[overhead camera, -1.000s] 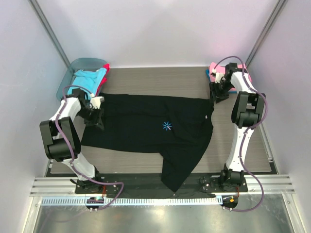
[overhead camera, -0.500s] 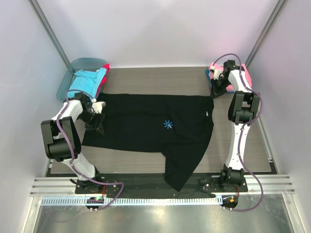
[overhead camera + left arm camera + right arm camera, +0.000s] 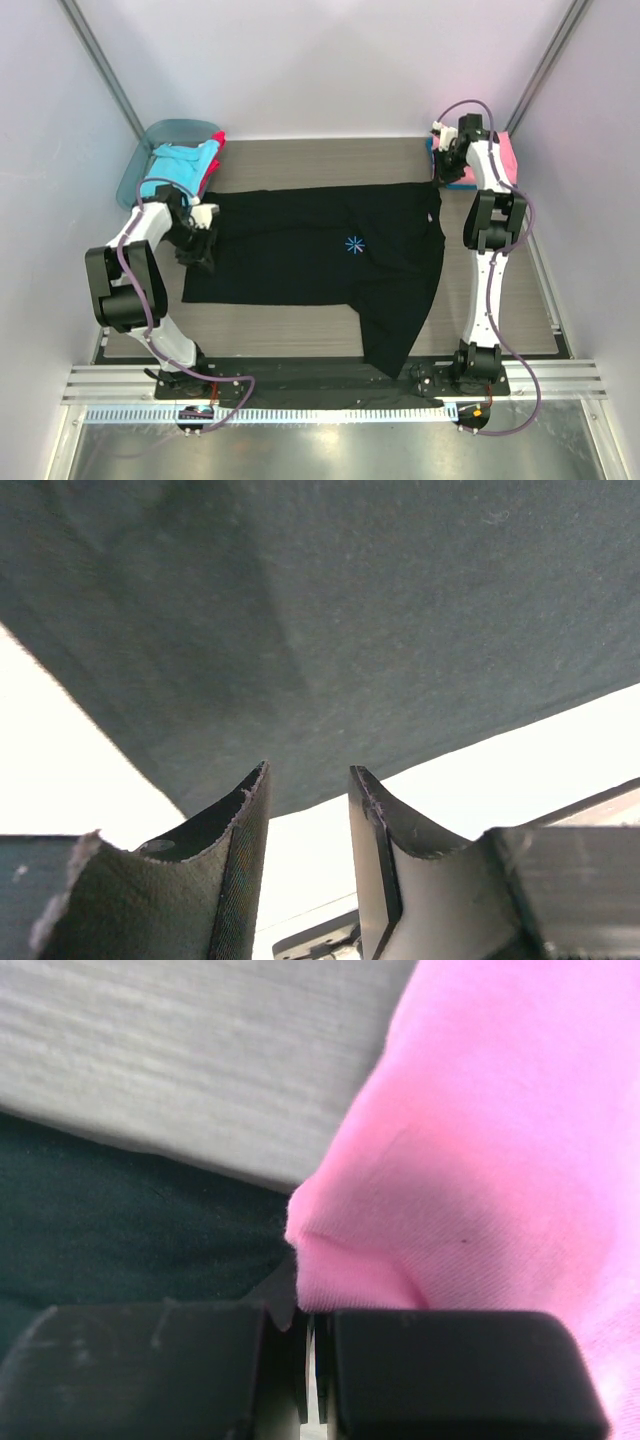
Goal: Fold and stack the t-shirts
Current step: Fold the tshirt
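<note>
Pink t-shirt [image 3: 508,155] largely behind right arm [image 3: 490,215]; right tool's [image 3: 304,1312] pinch of black t-shirt [image 3: 110,1220] barely visible.

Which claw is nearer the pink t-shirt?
Right. The right claw is right at the pink t-shirt; the left claw is across the table, at the black t-shirt's left edge.

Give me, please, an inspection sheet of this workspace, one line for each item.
Surface: wood-grain table, its middle covered by cloth.
Job's things: black tee spread flat, one sleeve reaching the near edge; pink tee at the far right; turquoise tee and red tee in the tub.
Clutter: teal tub in the far left corner.
Hands: left hand open at the black tee's left edge; right hand shut, apparently pinching the black tee's far right corner, beside the pink tee.
Cables: purple cables along both arms, none snagged.
Surroundings: plain white walls; nothing else seen.
</note>
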`<state>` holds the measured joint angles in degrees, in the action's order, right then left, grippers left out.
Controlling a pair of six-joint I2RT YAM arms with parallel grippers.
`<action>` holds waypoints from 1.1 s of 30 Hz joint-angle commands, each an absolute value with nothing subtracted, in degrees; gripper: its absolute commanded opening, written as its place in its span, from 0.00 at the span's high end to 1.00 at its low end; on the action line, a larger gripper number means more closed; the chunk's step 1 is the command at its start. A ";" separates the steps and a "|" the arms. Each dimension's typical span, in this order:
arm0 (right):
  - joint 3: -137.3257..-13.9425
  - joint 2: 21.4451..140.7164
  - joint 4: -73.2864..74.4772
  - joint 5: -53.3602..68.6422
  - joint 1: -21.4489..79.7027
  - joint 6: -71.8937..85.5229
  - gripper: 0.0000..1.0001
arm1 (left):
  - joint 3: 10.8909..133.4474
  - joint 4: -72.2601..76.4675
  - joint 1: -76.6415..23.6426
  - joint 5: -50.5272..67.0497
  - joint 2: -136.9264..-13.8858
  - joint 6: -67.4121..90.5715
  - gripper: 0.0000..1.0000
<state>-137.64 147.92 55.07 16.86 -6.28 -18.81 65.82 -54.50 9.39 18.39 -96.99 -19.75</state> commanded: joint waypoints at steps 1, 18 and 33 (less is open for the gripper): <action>-141.59 149.68 50.36 14.07 -5.45 -17.93 0.98 | 70.04 -55.72 9.23 18.89 -95.45 -19.86 0.62; -117.11 113.74 51.67 15.64 2.96 -23.98 0.54 | 91.58 -58.10 8.35 8.71 -103.51 -27.61 0.50; -97.47 104.41 53.44 18.28 13.27 -24.96 0.54 | 96.33 -56.17 8.61 13.27 -115.84 -12.39 0.52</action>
<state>-97.25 105.78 53.63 17.28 13.45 -25.12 94.91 -56.97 8.47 11.73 -114.91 -15.29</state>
